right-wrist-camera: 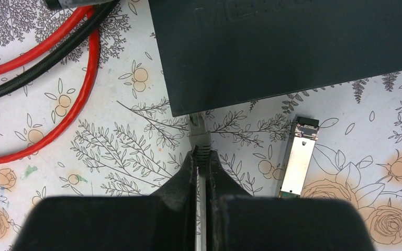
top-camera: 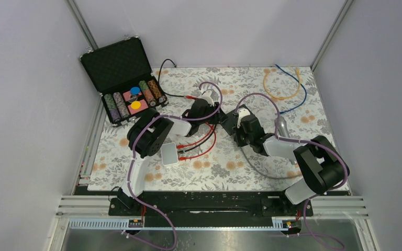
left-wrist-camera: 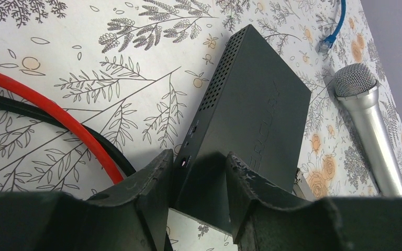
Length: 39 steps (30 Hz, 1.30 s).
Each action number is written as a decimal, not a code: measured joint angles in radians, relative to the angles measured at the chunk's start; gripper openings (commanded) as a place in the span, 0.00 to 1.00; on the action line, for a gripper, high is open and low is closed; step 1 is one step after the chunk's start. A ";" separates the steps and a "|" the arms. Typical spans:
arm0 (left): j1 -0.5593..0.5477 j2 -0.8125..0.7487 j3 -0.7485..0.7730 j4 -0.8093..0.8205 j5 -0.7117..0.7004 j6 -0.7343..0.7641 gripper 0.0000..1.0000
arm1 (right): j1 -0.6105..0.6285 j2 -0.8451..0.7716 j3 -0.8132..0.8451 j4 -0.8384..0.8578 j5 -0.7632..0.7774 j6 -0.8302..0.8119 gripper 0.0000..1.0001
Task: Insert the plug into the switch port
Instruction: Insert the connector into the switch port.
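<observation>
A floral-printed surface (top-camera: 225, 172) fills a pale-walled enclosure. An open case of poker chips (top-camera: 116, 65) sits at its far left corner, and a yellow cable (top-camera: 280, 86) and a blue cable (left-wrist-camera: 335, 29) are coiled at the far right.

The switch (left-wrist-camera: 251, 120) lies near the middle, between the two arms. It is a flat, dark box with a perforated side and a faint embossed logo on its top. The left end effector (left-wrist-camera: 199, 167) straddles one corner of it. Its fingers look clamped on either side of that corner, most likely to stop the box sliding when the plug is pushed in.

The right end effector (right-wrist-camera: 201, 157) is clenched on the plug (right-wrist-camera: 200, 137), pinching it at the tail of its boot where the cable begins. That keeps the nose free and in line with the fingers. The plug is pale grey with a ribbed boot. Its tip meets the switch's edge and seems to be at or just inside a port, but the port face is hidden, so the depth cannot be judged.

A small metallic transceiver module (right-wrist-camera: 298, 157) lies just beside the same edge, right of the plug and clear of it. A red cable (right-wrist-camera: 78, 89) and a black cable (right-wrist-camera: 42, 68) loop away on the left. A silver microphone (left-wrist-camera: 369, 120) rests beyond the switch, and a white box (top-camera: 169, 153) sits near the left arm.

The insertion looks nearly finished. What seems left is a straight push along the plug's axis.
</observation>
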 measured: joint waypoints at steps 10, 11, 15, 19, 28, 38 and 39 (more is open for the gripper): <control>-0.016 -0.015 -0.032 0.024 -0.051 -0.006 0.39 | -0.071 0.017 0.019 -0.008 -0.115 0.047 0.00; -0.018 -0.015 -0.034 0.028 -0.056 -0.008 0.39 | -0.076 0.023 0.021 -0.010 -0.126 0.048 0.00; -0.021 -0.016 -0.034 0.037 -0.082 -0.010 0.39 | -0.087 0.050 0.043 -0.011 -0.157 0.046 0.00; -0.021 -0.016 -0.044 0.063 -0.112 -0.011 0.38 | -0.096 0.079 0.081 -0.035 -0.178 0.026 0.00; -0.021 -0.017 -0.079 0.113 -0.126 -0.026 0.41 | -0.102 0.086 0.087 -0.038 -0.208 -0.031 0.00; -0.034 -0.079 0.001 -0.184 -0.068 0.039 0.57 | -0.103 -0.002 0.028 -0.069 -0.199 -0.074 0.15; -0.033 -0.080 0.017 -0.219 -0.046 0.039 0.57 | -0.102 -0.018 0.021 -0.079 -0.198 -0.076 0.20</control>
